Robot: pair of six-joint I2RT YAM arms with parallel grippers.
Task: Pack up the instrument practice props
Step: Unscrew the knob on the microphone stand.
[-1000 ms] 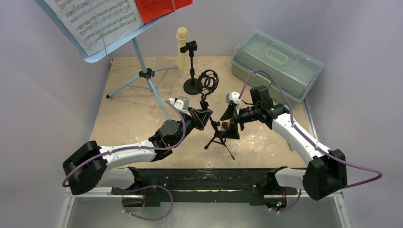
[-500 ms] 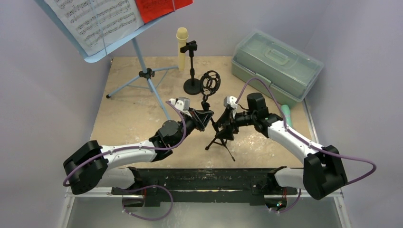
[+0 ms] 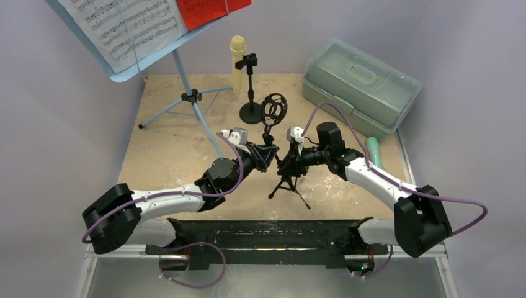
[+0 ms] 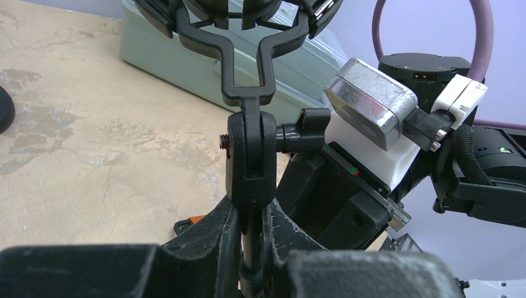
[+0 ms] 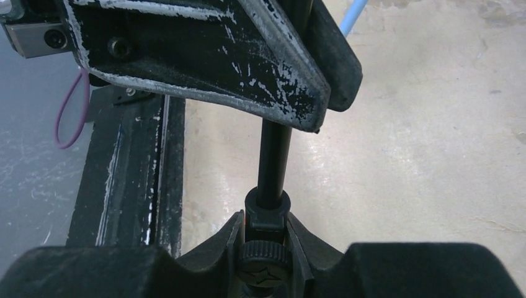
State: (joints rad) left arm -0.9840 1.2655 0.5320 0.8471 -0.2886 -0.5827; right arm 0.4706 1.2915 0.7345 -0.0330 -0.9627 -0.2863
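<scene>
Top view: the white music pages [image 3: 124,28] carry printed staves but no readable words. The black mic holder [image 3: 286,181] is held tilted over mid-table, tripod end down (spidery ring on top), between both arms.

Left wrist: the left gripper [image 4: 251,242] pinches its thin pole.

Right wrist: the right gripper [image 5: 267,248] clamps its knurled collar.

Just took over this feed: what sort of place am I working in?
Probably a staged robot test cell: plain lilac walls box in a scuffed beige tabletop holding a pale-blue tripod sheet-music stand.
</scene>
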